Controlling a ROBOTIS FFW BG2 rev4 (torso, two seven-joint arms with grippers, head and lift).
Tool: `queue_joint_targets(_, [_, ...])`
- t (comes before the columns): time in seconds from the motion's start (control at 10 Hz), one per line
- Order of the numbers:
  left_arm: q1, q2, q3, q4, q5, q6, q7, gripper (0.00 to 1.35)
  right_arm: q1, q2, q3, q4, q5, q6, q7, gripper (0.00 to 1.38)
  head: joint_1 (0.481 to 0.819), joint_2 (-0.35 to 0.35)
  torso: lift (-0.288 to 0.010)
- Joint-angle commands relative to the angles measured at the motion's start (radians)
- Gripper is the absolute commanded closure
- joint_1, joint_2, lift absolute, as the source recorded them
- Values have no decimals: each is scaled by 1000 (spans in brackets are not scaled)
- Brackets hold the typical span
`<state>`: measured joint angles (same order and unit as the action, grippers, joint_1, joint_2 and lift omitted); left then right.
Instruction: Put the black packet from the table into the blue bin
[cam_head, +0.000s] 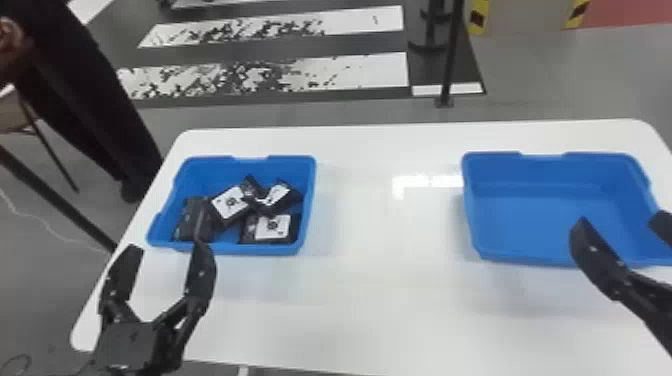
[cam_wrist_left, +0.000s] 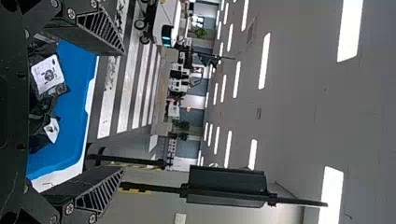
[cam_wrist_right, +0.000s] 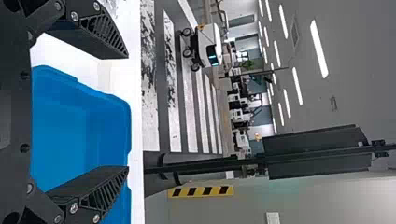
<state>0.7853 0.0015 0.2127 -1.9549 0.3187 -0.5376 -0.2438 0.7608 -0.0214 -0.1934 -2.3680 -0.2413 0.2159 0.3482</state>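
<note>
Black packets (cam_head: 230, 204) | in blue bin (cam_head: 309, 200), beyond left pincer (cam_head: 166, 246) | wide-open, empty | right pincer (cam_head: 620, 221) likewise

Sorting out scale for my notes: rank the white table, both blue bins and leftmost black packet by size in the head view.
1. White table
2. Right-hand blue bin
3. Left-hand blue bin
4. Leftmost black packet
</note>
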Motion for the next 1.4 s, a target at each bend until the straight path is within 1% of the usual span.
queue_joint_targets(0.0, [0, -4, 1, 0, 0, 0, 0, 162, 0, 0, 0, -2, 0, 0, 0, 173, 695, 151, -110])
queue_joint_targets(1.3, [-5, -4, -3, 0, 16, 12, 0, 162, -2, 0, 0, 1, 2, 0, 0, 173, 695, 153, -110])
